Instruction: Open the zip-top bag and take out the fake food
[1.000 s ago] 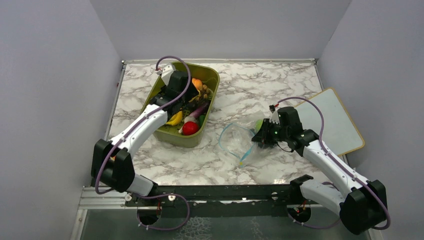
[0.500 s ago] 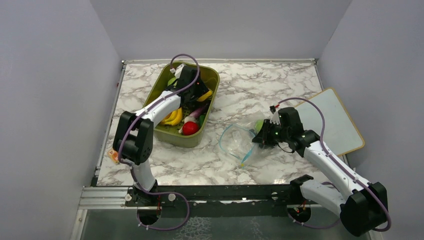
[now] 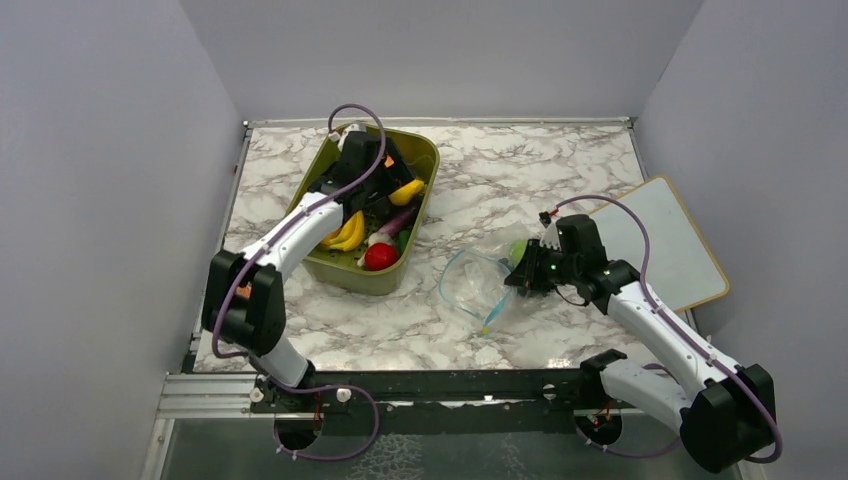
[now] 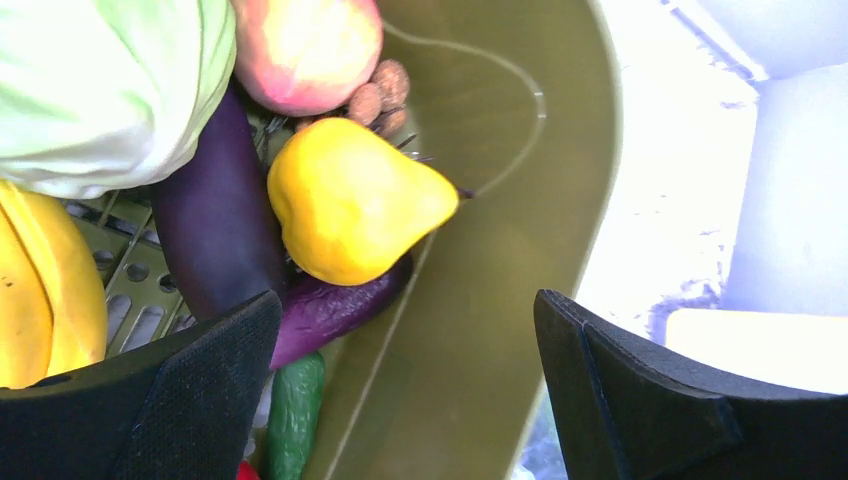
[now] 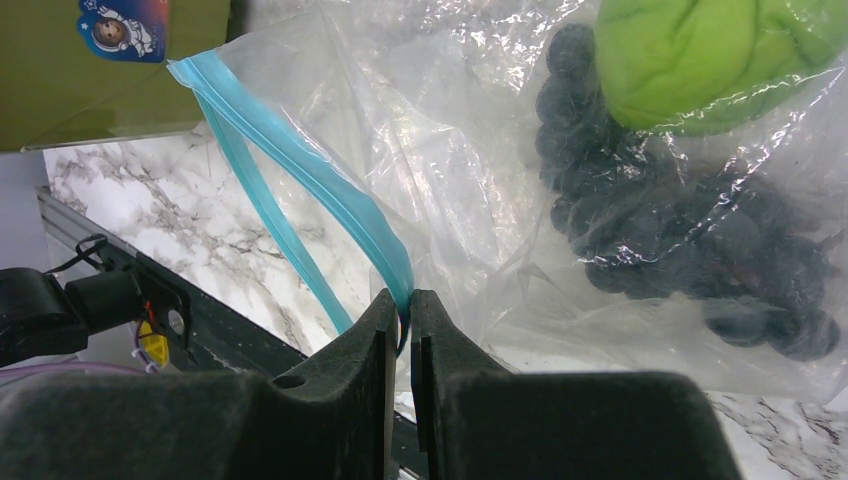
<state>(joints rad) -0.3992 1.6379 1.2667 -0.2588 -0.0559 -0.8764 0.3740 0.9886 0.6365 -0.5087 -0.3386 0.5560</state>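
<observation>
The clear zip-top bag lies on the marble, its mouth gaping toward the left. My right gripper is shut on the bag's blue zipper strip. Inside the bag sit a light green piece of fake food and a dark grape bunch. My left gripper hangs open over the olive bin, holding nothing. Below it in the bin lie a yellow pear, a purple eggplant, a peach fruit and a pale green piece.
The bin also holds a yellow banana bunch, a red piece and a green cucumber. A white board with a tan rim lies at the right table edge. Grey walls close in on three sides.
My left gripper's jaws have spread wide and the yellow pear now lies loose in the bin. The left arm shifted slightly over the bin. The right arm and bag held still.
</observation>
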